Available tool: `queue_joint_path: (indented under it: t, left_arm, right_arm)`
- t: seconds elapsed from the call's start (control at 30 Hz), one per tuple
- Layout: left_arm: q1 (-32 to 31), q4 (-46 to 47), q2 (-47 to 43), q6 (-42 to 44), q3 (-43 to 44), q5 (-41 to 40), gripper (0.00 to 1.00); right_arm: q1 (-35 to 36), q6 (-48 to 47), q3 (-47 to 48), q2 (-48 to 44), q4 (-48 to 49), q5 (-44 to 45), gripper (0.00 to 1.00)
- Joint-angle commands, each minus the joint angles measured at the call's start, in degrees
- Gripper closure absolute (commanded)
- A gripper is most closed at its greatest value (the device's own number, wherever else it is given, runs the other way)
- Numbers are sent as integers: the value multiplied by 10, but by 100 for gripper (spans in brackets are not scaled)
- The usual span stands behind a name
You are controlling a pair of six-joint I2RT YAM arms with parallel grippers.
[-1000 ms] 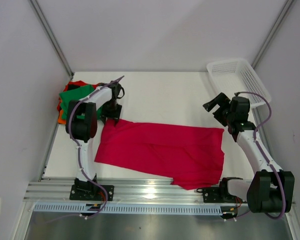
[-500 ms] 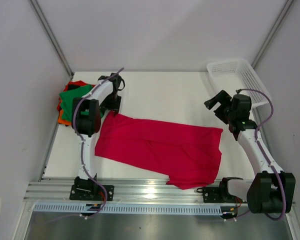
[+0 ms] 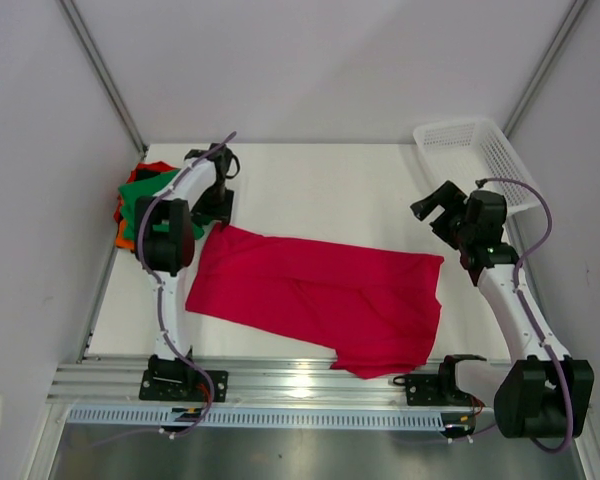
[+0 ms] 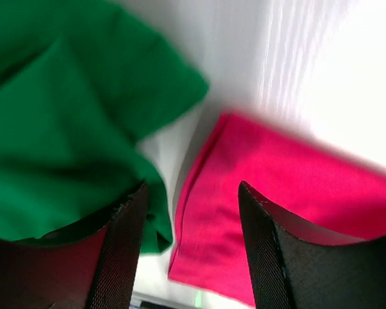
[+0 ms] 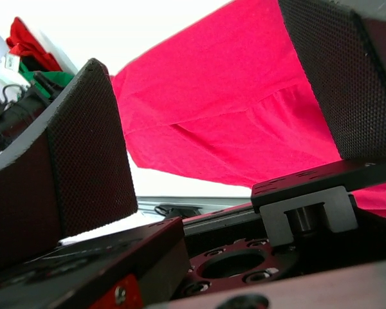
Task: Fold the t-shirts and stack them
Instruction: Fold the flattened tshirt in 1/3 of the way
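From above: one crimson t-shirt (image 3: 320, 295) lies spread, long axis left-right. My left gripper (image 3: 218, 218) hovers at its far-left corner, nearer than my right gripper (image 3: 430, 203). Left of the shirt, one pile (image 3: 140, 195): green, orange, red. Left wrist: fingers (image 4: 123, 257) half-apart, empty, over that corner. Right wrist: jaws wide, empty.

Basket (image 3: 458, 127): white plastic mesh, rectangular, at the far right corner of the table (image 3: 320, 190). Table: white top. Rail (image 3: 300, 378): aluminium extrusion along the near edge, with a slotted white strip (image 3: 280, 417) parallel in front of it. Walls (image 3: 320, 60): plain white panels, with grey posts (image 3: 100, 70) rising from the far corners.
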Motion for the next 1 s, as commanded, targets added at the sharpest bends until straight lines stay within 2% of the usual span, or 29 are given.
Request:
queue_joint_path:
  t: [0.0,0.1,0.27,0.37,0.53,0.97]
  left_arm:
    - [4,5,-121,-7,-25,21,38]
    - [4,28,-185,-4,-75,57,37]
    - [5,56,-222,-7,-143,112,35]
    - [4,55,-183,-16,-159,125,36]
    - [1,34,-104,-26,-135,141,40]
    - [-5,25,-36,-19,-97,109,40]
  right_arm:
    - [-1,1,-15,-28,5,4,1]
    - [-2,6,-26,-45,3,2,1]
    - [-2,6,-46,-69,-13,1,1]
    - [-2,6,-56,-82,-19,-1,1]
    - [-2,-1,-56,-95,-35,-4,1]
    - [-2,-8,-54,-94,-33,-2,1]
